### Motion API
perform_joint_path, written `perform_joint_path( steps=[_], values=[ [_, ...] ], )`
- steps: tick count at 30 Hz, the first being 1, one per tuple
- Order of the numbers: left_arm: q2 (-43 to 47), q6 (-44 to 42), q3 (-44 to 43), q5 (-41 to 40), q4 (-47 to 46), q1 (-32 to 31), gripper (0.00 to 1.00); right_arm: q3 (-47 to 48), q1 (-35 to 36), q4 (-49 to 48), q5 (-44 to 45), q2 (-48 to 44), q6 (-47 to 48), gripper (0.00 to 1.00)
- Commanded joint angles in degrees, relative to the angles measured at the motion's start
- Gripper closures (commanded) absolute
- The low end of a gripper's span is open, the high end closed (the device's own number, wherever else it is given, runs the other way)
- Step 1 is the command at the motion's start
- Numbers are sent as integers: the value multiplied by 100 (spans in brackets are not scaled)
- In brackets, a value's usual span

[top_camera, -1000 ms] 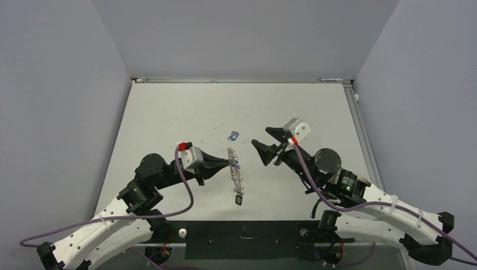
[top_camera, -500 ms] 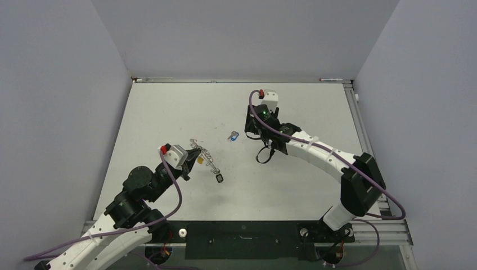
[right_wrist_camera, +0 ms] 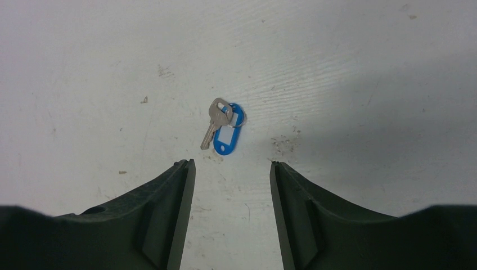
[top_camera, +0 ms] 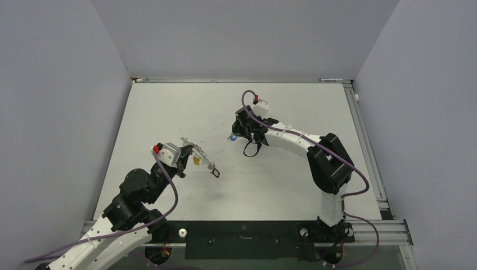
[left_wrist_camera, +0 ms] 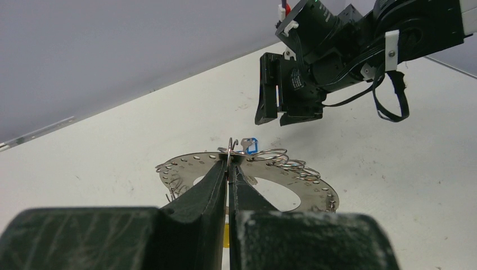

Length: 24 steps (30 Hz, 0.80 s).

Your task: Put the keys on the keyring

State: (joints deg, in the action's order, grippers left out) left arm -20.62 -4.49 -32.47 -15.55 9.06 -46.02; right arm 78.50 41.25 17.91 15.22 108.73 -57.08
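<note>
My left fingers [left_wrist_camera: 216, 180] are clamped tight on the rim of the keyring [left_wrist_camera: 183, 166], holding it up off the desk [right_wrist_camera: 365, 67]. My right fingers [right_wrist_camera: 169, 214] are spread apart, hovering right over a key with a blue tag [right_wrist_camera: 224, 130] lying flat there.

A robotics lab test cell: a bare, scuffed white table [top_camera: 169, 112] boxed in by plain grey walls [top_camera: 56, 90]. Two black-and-white robot arms [top_camera: 132, 197] are bolted to a black plate [top_camera: 242, 247] at its near edge, with purple cables [top_camera: 176, 191] trailing and aluminium framing [top_camera: 388, 229] alongside.
</note>
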Motion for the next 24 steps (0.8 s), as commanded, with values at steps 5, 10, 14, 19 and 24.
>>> perform_joint_path(
  steps=[5, 10, 14, 19, 24],
  values=[
    [109, 98, -93, 21, -357, 6, 100, -322, -47, -500, 74, 70, -1928, 49],
    [175, 96, -84, 41, -353, -3, 100, -670, -45, -1063, -17, 171, -2450, 57],
    [222, 89, -74, -9, -358, -18, 100, -741, -30, -1396, -88, 344, -2694, 59],
    [237, 91, -71, -9, -370, -34, 100, -835, 5, -1738, -17, 493, -2889, 59],
    [274, 89, -67, -27, -370, -51, 100, -837, 31, -2054, -34, 702, -3044, 63]
  ],
)
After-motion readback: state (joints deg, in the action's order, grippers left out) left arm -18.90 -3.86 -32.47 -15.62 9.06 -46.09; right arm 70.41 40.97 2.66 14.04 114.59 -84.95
